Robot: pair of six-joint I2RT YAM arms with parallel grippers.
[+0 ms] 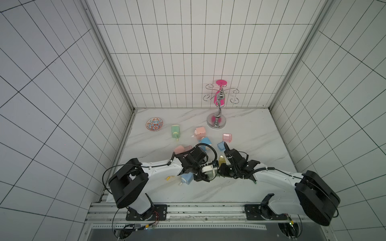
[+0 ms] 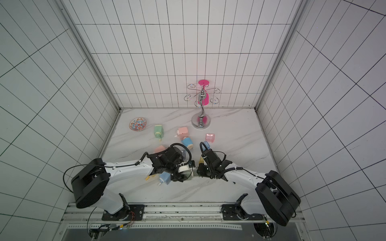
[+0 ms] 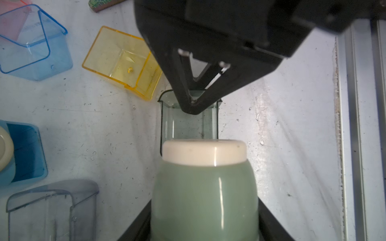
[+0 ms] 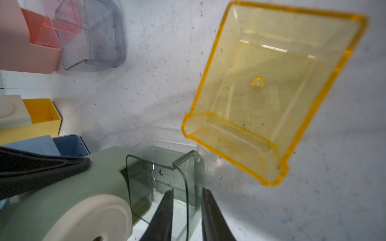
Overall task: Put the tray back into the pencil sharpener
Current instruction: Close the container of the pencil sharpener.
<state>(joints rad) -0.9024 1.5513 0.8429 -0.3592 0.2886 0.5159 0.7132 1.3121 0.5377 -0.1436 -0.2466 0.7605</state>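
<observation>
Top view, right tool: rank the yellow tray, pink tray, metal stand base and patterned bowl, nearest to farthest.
From the right tool, in a top view:
1. yellow tray: right beside it, just behind.
2. pink tray: farther back, mid-table.
3. metal stand base: near the back wall.
4. patterned bowl: back corner on the left arm's side.

The white marble-patterned tabletop (image 1: 250, 187) carries a red-and-blue patterned ceramic bowl (image 1: 154, 124) near its far left corner and a chrome wire stand (image 1: 216, 122) by its far edge. Between them a pale green plastic pencil sharpener (image 1: 175, 131) lies on its side. Mid-table, a pink pencil sharpener (image 1: 200, 132) sits just beside a blue pencil sharpener (image 1: 205, 143). Toward the right edge from these lie a clear pink plastic tray (image 1: 227, 138) and a clear blue plastic tray (image 1: 221, 146). A clear yellow plastic tray (image 3: 123, 62) lies open side up.
</observation>
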